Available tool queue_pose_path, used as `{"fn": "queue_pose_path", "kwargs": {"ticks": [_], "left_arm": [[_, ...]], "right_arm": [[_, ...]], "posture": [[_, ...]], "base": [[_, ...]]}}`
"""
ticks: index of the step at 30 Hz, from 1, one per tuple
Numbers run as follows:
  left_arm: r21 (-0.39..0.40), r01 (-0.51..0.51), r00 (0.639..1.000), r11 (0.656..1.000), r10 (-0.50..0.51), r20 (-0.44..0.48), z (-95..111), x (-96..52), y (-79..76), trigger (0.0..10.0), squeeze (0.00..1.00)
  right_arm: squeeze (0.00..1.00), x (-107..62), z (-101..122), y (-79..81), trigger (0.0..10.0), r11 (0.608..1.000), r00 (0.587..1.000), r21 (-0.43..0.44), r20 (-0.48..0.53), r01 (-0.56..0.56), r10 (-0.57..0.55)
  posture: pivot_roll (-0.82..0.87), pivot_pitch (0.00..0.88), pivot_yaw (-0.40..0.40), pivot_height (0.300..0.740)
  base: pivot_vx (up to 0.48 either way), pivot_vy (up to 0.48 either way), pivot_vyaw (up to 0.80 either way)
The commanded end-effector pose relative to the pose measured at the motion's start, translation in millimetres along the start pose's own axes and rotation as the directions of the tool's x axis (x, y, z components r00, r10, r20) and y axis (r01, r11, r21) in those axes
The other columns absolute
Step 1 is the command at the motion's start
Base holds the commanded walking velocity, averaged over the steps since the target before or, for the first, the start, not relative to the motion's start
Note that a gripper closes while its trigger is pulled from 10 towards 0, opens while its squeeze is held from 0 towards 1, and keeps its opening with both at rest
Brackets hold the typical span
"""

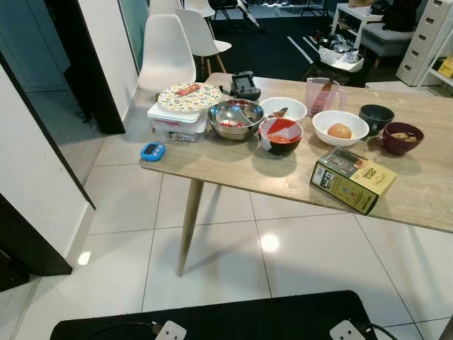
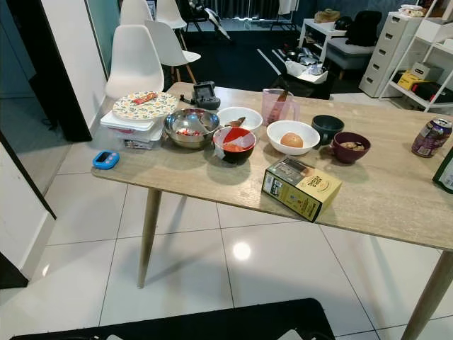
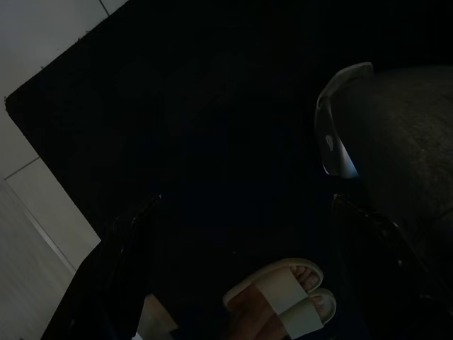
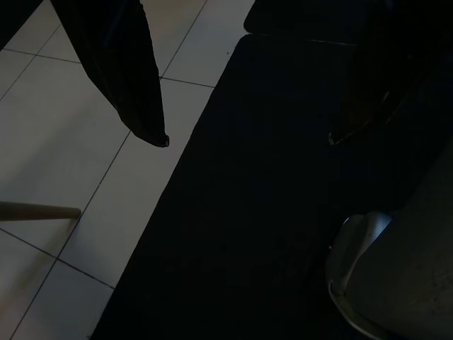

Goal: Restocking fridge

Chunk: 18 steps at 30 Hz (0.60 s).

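Your food waits on the table point(image 1: 233, 166) — steel bowl point(image 1: 236, 118), red bowl point(image 1: 281, 134), yellow-green carton point(image 1: 352, 180) lying flat near the front edge. Both arms hang idle over the black mat point(image 4: 248, 234): left gripper point(image 3: 241, 269) and right gripper point(image 4: 248, 142), jaws spread, holding nothing.

Left gripper point(image 3: 246, 200): two long black fingers point(image 3: 120, 276), glossy, broad at the root, narrowing toward the tip; barely readable in the dark. Right gripper point(image 4: 248, 142): same build, black right fingers point(image 4: 120, 64), flat-sided, faint lengthwise ribbing, tapering to a small hooked tip with a pale glint. Near the right one: curved pale grey shell point(image 4: 350, 258), glossy rim, capping a dark grey grainy matte body panel point(image 4: 417, 283). Matching left shell point(image 3: 333, 120) on the left side, same dark panel behind. Head view, low edge, 7 and 5 o'clock: two small off-white connector blocks point(image 1: 170, 330), dark slots, thin black cable point(image 1: 120, 327) running off.
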<state>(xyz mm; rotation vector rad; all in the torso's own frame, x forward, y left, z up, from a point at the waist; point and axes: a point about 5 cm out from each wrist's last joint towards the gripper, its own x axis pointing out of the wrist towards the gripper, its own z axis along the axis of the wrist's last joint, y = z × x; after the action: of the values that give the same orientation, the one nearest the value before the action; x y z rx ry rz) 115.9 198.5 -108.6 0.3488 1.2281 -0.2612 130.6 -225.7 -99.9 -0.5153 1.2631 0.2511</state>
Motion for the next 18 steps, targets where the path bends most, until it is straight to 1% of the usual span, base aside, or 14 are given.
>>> {"fn": "queue_pose_path", "kwargs": {"ticks": [1, 18], "left_arm": [[-0.003, 0.027, 1.000, 1.000, -0.027, -0.013, -2.3, 0.8, -8.8, 10.0, 0.00], [-0.004, 0.028, 0.999, 1.000, -0.028, -0.016, -3.3, 0.7, -8.7, 10.0, 0.00]], "right_arm": [[0.00, 0.1, -2.5, 2.2, 10.0, 1.000, 1.000, 0.016, -0.011, -0.004, 0.004], [0.00, 0.2, -3.3, 2.9, 10.0, 1.000, 1.000, 0.016, -0.012, -0.006, 0.006]], "posture": [[-0.04, 0.000, -0.035, 0.740], [-0.03, 0.000, -0.034, 0.740]], "base": [[0.000, 0.000, 0.00], [0.000, 0.000, 0.00]]}}
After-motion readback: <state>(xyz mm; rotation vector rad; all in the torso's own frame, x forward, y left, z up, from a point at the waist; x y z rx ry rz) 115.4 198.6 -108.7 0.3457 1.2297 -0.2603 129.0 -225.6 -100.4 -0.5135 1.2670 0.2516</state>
